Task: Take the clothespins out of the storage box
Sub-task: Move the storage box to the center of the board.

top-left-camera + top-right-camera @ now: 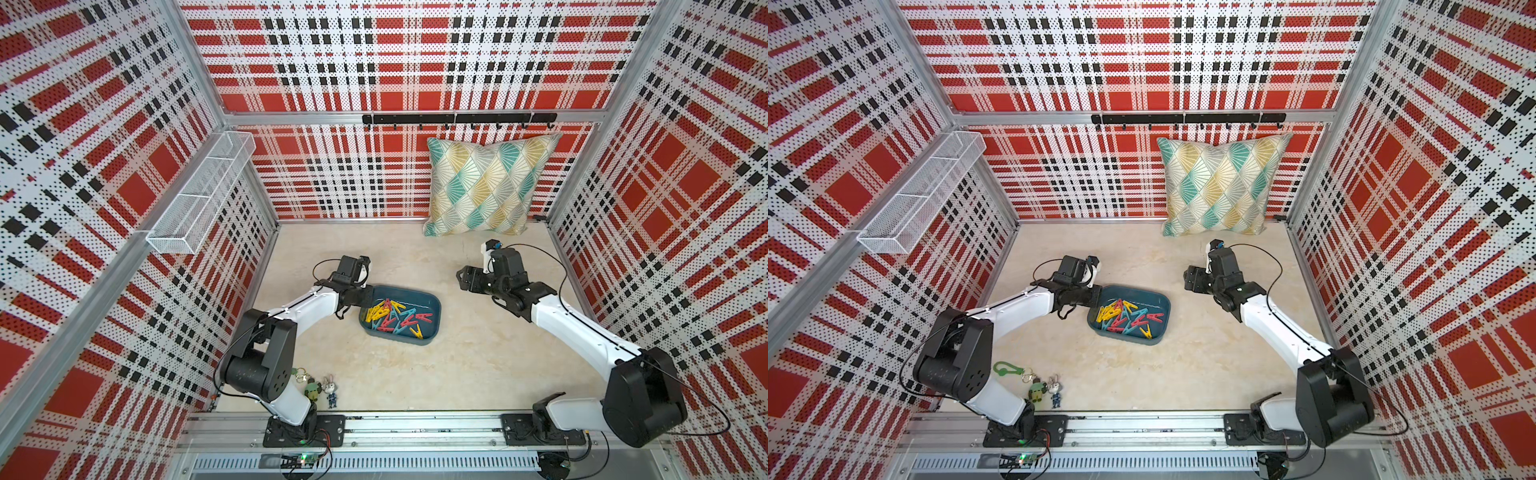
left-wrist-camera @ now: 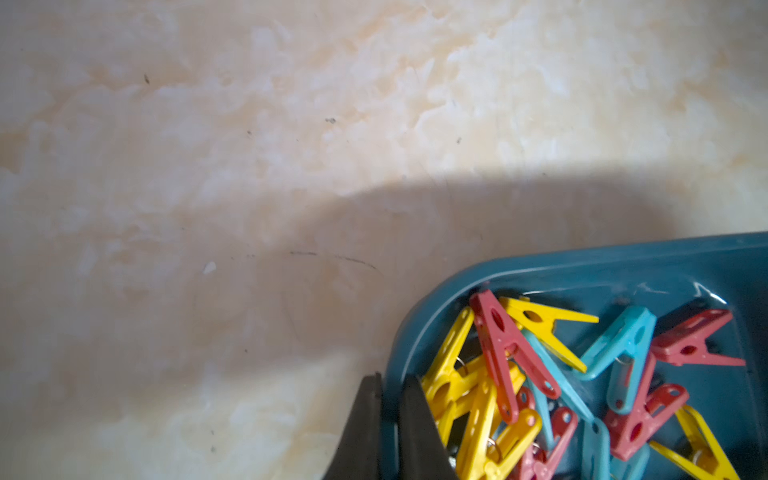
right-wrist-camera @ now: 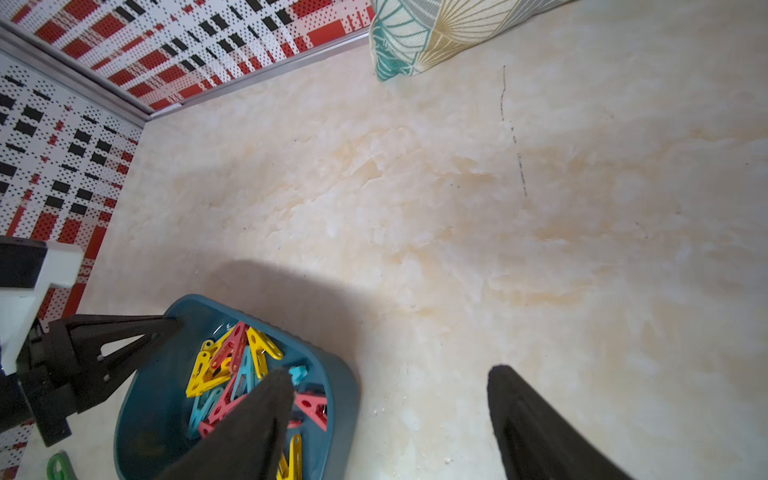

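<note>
Near bench [image 1: 478, 357] middle: storage box [image 1: 437, 320], clothespins [image 1: 395, 318] all heaped inside, none out. Pinching box wall at corner toward left arm: left gripper [image 2: 392, 382], one finger inside, one outside; likely anchoring box against sliding. Above bare bench beside box: right gripper [image 3: 388, 380], jaws spread, empty; probably lining up for first pick.

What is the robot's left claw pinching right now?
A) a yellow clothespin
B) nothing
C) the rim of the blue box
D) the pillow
C: in the left wrist view the left claw is shut across the rim of the storage box, one finger inside and one outside; the clothespins lie loose inside.
</note>
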### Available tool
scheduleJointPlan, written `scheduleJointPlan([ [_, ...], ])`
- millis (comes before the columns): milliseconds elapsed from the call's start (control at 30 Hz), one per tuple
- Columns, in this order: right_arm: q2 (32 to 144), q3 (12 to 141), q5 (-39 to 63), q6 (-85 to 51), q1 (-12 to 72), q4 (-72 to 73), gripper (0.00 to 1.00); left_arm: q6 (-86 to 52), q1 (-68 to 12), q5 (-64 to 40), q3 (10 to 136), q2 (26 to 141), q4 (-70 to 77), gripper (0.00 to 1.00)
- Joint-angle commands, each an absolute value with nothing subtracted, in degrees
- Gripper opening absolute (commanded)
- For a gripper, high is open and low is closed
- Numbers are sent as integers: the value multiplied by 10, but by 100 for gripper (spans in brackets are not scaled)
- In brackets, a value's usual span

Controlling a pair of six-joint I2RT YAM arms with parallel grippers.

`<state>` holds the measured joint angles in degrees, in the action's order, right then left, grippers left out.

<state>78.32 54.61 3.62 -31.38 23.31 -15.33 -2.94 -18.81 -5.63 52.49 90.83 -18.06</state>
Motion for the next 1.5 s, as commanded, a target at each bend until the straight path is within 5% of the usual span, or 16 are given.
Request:
scheduleJointPlan([
  [0, 802, 567, 23, -338, 262, -181, 80, 3, -191, -66, 508, 878, -206, 0],
  [100, 819, 581, 16, -352, 289, -207, 80, 16, -190, -76, 504, 859, -211, 8],
  [233, 834, 579, 27, -372, 317, -228, 80, 30, -183, -76, 502, 824, -214, 35],
  [533, 836, 566, 15, -410, 402, -271, 74, 53, -110, -98, 509, 765, -223, 48],
  [700, 844, 538, 12, -436, 430, -261, 67, 40, -8, -135, 513, 724, -180, 100],
  [933, 861, 514, -26, -459, 430, -248, 55, 40, 74, -149, 420, 646, -69, 99],
  [1133, 896, 540, -25, -443, 430, -247, 47, 70, 17, -124, 367, 635, -42, 98],
  [1467, 889, 542, -23, -417, 430, -265, 21, 95, -47, -125, 365, 663, -63, 95],
])
